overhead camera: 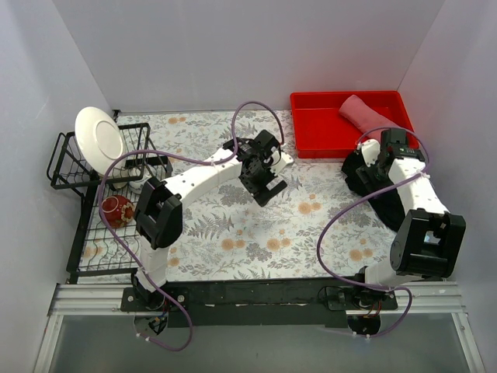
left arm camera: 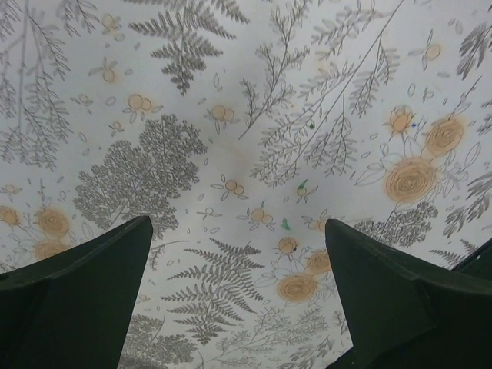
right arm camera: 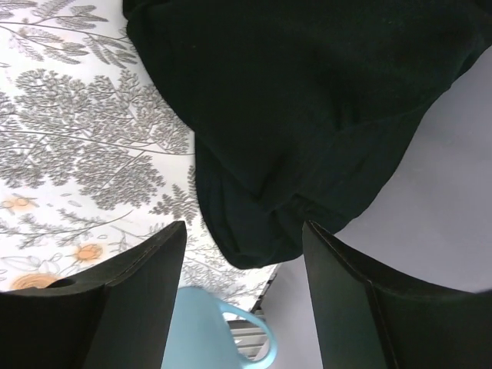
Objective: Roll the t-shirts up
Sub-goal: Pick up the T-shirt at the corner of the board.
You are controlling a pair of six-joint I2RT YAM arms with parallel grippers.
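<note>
Right wrist: pincer (right arm camera: 242, 227) spread, blk tee (right arm camera: 307, 100).

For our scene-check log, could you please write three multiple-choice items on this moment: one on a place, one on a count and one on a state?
1. Where does the salmon-pink t-shirt lie?
A. on the dish rack
B. in the red bin
C. under the left arm

2. How many plates does the dish rack hold?
A. one
B. three
C. none

3. How do the left fingers stand?
A. shut on a plate
B. shut on the pink shirt
C. open, holding nothing

Answers:
1 B: in the top view the pink cloth lies inside the bin at the far right.
2 A: a single white plate leans in the rack.
3 C: in the left wrist view the fingers are wide apart, with only the floral tablecloth between them.
</note>
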